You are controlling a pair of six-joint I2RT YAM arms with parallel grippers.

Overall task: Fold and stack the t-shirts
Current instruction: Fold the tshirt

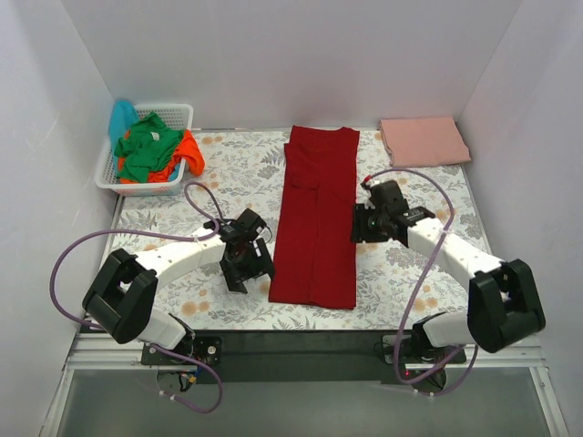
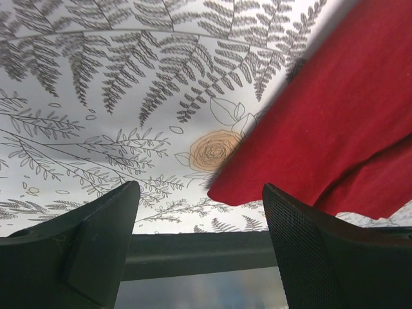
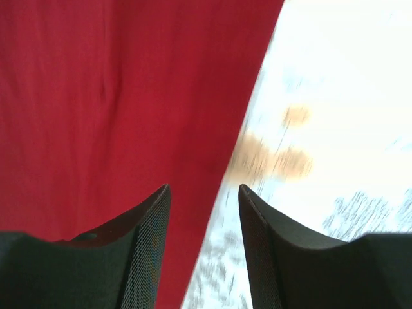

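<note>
A dark red t-shirt (image 1: 316,218) lies flat in the middle of the table, folded into a long narrow strip. Its near left corner (image 2: 270,174) shows in the left wrist view. My left gripper (image 1: 244,266) hovers just left of that corner, jaws wide open and empty (image 2: 201,193). My right gripper (image 1: 357,223) is over the strip's right edge (image 3: 129,116), jaws parted with nothing between them (image 3: 205,193). A folded salmon pink t-shirt (image 1: 423,141) rests at the back right. Green (image 1: 146,146), orange (image 1: 189,153) and turquoise (image 1: 122,116) t-shirts are heaped in the basket.
A white lattice basket (image 1: 114,177) stands at the back left corner. The floral tablecloth (image 1: 405,264) covers the table, and its dark front edge (image 2: 193,251) runs just below the left fingers. White walls close in three sides.
</note>
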